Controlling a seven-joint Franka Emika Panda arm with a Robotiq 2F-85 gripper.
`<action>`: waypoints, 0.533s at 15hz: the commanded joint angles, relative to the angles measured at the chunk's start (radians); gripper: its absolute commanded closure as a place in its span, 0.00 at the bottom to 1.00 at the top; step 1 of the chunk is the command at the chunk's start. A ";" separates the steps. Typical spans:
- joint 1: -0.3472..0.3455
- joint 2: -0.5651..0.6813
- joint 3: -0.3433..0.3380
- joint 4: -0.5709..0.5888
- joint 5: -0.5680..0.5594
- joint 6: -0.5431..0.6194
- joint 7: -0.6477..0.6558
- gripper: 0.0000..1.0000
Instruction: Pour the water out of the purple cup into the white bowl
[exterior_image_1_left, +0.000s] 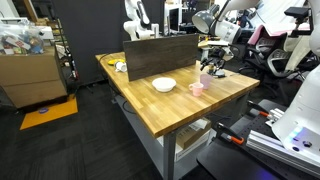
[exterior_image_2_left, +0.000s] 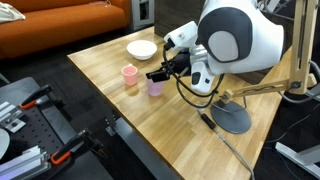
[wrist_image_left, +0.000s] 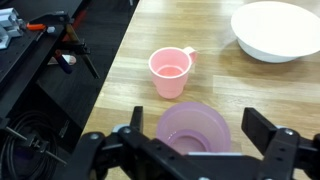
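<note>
The claw (wrist_image_left: 196, 122) stands wide open, low over the wooden worktop (exterior_image_2_left: 130, 115), with one dark finger on each side of the purple cup (wrist_image_left: 192, 128). A gap shows on both sides, so nothing is gripped. The purple cup stands upright on the worktop near its edge. The pink cup (wrist_image_left: 170, 72) stands upright just beside it. The white bowl (wrist_image_left: 277, 30) rests further off, beyond the pink cup. In an exterior view the claw (exterior_image_2_left: 162, 72) hangs just above the purple cup (exterior_image_2_left: 155, 87), reaching out from the white arm (exterior_image_2_left: 235, 40).
</note>
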 joint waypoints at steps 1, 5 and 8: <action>-0.032 0.038 0.009 0.054 0.019 -0.054 0.033 0.00; -0.042 0.080 0.010 0.070 0.019 -0.071 0.047 0.00; -0.048 0.115 0.011 0.100 0.034 -0.089 0.052 0.00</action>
